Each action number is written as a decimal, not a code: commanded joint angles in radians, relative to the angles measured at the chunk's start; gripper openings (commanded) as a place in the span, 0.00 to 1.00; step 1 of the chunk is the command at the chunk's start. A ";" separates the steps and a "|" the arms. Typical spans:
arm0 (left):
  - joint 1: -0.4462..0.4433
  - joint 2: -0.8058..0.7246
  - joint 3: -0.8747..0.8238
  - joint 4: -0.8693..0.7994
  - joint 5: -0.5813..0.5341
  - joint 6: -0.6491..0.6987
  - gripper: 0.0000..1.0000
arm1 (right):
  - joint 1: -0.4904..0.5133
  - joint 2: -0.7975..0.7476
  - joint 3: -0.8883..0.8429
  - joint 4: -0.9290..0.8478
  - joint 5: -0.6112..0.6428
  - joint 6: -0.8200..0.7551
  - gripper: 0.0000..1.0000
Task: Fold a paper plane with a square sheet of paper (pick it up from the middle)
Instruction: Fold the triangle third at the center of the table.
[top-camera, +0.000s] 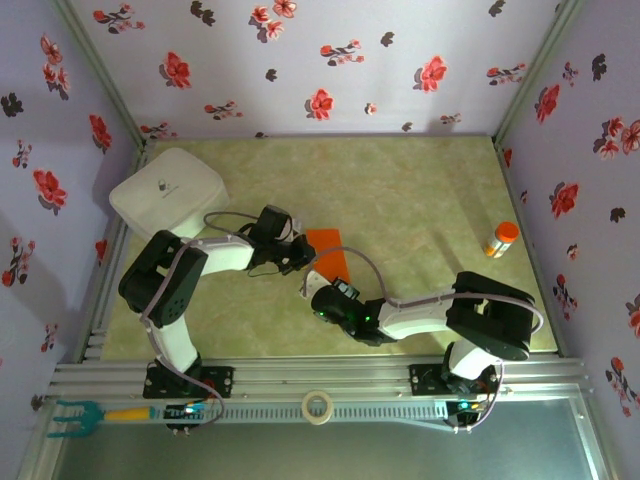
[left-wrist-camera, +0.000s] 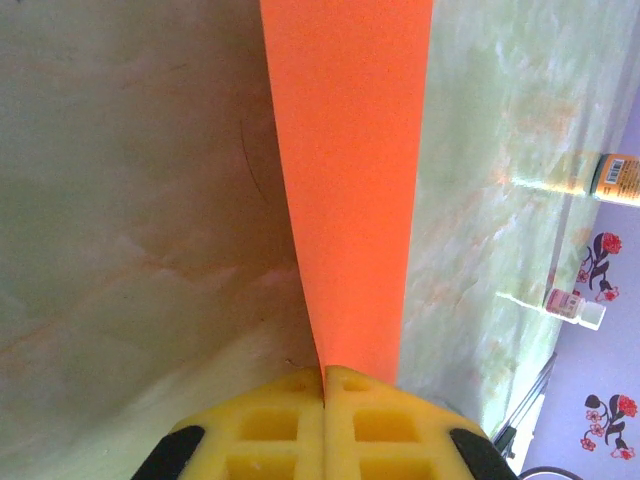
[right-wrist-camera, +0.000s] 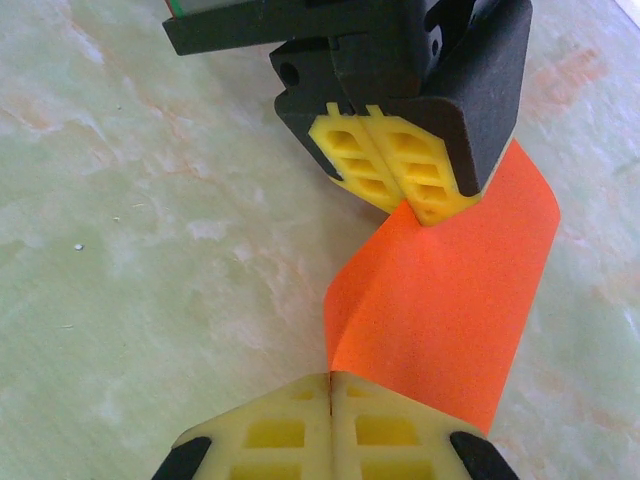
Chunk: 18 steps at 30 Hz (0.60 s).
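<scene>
square sheet of paper (top-camera: 330, 252), bright orange, lies near the middle of the table (top-camera: 420, 200) in the top view. its near-left part is hidden under the left gripper (top-camera: 300, 258) and the right gripper (top-camera: 312, 288), whose fingers are too small and dark there to read. an orange-capped bottle (top-camera: 502, 240) stands well apart at the right.

left wrist view: the left gripper (left-wrist-camera: 324, 375) has its yellow pads pressed together on the sheet's (left-wrist-camera: 350, 180) near end. the sheet runs away as a widening strip, cut off at the top edge. the bottle (left-wrist-camera: 615, 178) is cut by the right edge.

right wrist view: the right gripper (right-wrist-camera: 330, 378) is clamped on the near corner of the sheet (right-wrist-camera: 450, 300). the left gripper (right-wrist-camera: 408, 205) pinches its far edge, and the sheet hangs bent between them. whether its right side touches the table (right-wrist-camera: 150, 250) cannot be told.
</scene>
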 joint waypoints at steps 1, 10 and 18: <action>0.007 -0.021 -0.003 0.007 0.011 -0.010 0.00 | 0.005 -0.023 -0.005 -0.021 0.033 0.016 0.05; 0.007 -0.024 -0.004 0.003 0.010 -0.010 0.00 | 0.004 -0.013 -0.010 -0.029 0.018 -0.011 0.41; 0.008 -0.025 -0.003 0.003 0.012 -0.011 0.00 | 0.005 0.016 0.005 -0.022 0.047 -0.027 0.44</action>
